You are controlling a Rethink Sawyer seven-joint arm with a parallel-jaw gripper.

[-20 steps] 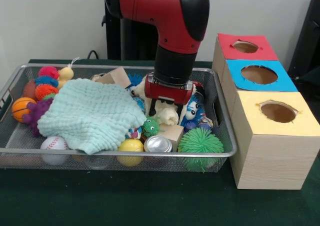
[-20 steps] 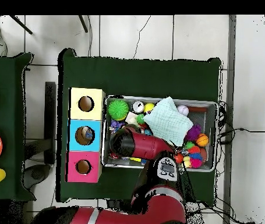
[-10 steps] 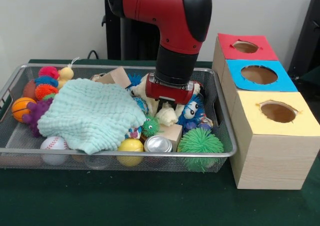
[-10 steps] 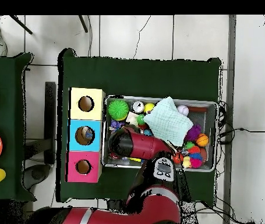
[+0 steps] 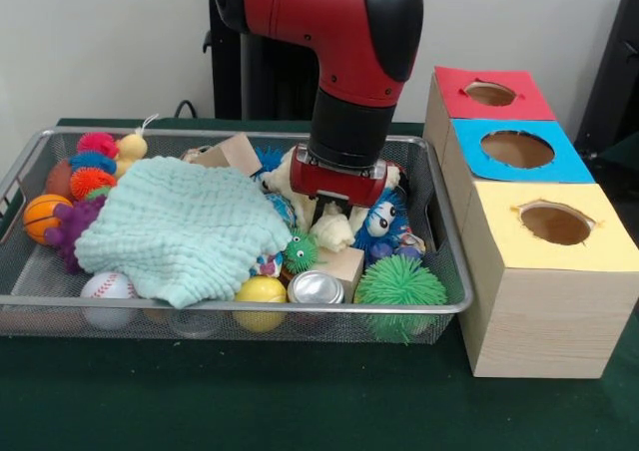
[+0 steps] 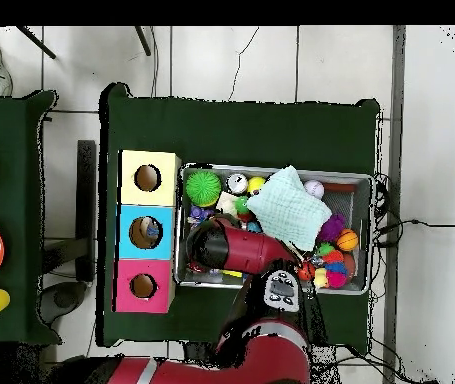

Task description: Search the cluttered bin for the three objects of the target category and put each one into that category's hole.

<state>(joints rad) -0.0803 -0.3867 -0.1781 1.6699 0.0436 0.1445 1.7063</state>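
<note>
Silver wire basket (image 5: 30,162) lies on the green table, its long side running across the front view, beside the box row (image 5: 544,271) with red, blue and yellow holes. It holds a mint cloth (image 5: 180,226), balls and a spiky green ball (image 5: 399,286). The claw (image 5: 334,212) sits low over a cream toy (image 5: 334,231); whether it grips cannot be told.

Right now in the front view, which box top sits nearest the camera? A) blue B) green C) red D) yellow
D. The yellow-topped box stands lowest and closest in the front view, with the blue-topped box behind it and the red-topped box farthest back; no box top is green.
</note>
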